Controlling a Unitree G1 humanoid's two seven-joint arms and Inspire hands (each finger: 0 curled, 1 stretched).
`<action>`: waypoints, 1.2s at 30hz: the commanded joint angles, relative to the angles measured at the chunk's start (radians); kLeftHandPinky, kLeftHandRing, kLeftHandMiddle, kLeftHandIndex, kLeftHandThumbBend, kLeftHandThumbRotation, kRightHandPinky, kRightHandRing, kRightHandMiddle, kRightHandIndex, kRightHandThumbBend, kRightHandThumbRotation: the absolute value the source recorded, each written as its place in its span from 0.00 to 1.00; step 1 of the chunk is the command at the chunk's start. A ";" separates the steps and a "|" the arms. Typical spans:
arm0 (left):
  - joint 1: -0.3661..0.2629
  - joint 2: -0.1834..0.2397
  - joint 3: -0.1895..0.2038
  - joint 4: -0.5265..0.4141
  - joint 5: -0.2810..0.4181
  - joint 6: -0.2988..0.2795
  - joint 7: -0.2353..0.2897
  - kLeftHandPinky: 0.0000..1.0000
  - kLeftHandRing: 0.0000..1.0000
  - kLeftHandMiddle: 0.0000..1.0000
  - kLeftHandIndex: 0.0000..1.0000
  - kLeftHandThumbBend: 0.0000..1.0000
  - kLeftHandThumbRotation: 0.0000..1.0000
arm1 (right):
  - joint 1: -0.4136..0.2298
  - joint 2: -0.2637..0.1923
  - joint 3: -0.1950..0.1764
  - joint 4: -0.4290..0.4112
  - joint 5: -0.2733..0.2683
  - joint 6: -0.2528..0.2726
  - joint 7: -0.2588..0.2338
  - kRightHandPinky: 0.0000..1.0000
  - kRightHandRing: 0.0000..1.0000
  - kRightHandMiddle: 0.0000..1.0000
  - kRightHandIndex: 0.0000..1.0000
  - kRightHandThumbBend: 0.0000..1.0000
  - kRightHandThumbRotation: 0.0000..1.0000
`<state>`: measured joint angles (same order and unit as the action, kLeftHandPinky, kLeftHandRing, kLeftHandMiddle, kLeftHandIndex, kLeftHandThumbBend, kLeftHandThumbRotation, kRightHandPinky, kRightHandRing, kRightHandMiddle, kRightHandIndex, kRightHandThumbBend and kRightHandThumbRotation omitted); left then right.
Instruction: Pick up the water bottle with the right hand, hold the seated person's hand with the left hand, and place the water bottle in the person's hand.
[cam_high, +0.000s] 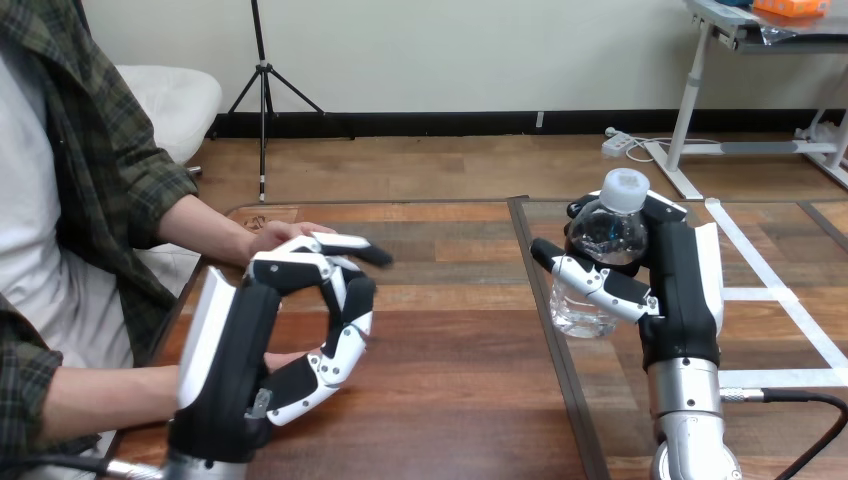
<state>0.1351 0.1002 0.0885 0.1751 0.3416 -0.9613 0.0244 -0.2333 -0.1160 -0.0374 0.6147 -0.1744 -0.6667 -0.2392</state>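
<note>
Fingers (345, 320) on the left hand (240, 340) are loosely curved and apart, gripping nothing I can see. The person's forearm (100, 400) runs in behind it, hand in view just behind the upper fingers. Over at the counter's (450, 400) right, the right hand (680, 290) is clamped round the upright water bottle (605, 235), and if it's carried across before the person's hand is steadied, it could drop.

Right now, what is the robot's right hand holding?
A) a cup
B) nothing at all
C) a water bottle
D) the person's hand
C: the right hand has its fingers curled round the bottle and holds it upright above the table.
</note>
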 joint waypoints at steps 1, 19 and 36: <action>-0.013 0.006 0.049 -0.064 0.073 -0.017 0.075 0.58 0.73 0.78 0.79 0.64 0.00 | -0.048 0.000 -0.004 -0.062 -0.001 -0.005 -0.003 0.34 0.40 0.46 0.48 0.71 0.00; 0.073 0.048 0.101 -0.200 0.213 0.146 0.156 0.67 0.83 0.88 0.88 0.74 0.00 | -0.049 0.013 0.002 -0.048 0.005 -0.014 0.002 0.33 0.39 0.45 0.47 0.71 0.00; 0.143 0.113 0.116 -0.304 0.312 0.310 0.163 0.68 0.84 0.92 0.92 0.82 0.05 | -0.045 0.012 0.001 -0.050 0.007 -0.013 0.006 0.32 0.38 0.44 0.47 0.72 0.00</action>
<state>0.2940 0.1750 0.1960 -0.0555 0.6342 -0.6825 0.1763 -0.2297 -0.1126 -0.0353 0.6147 -0.1747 -0.6616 -0.2361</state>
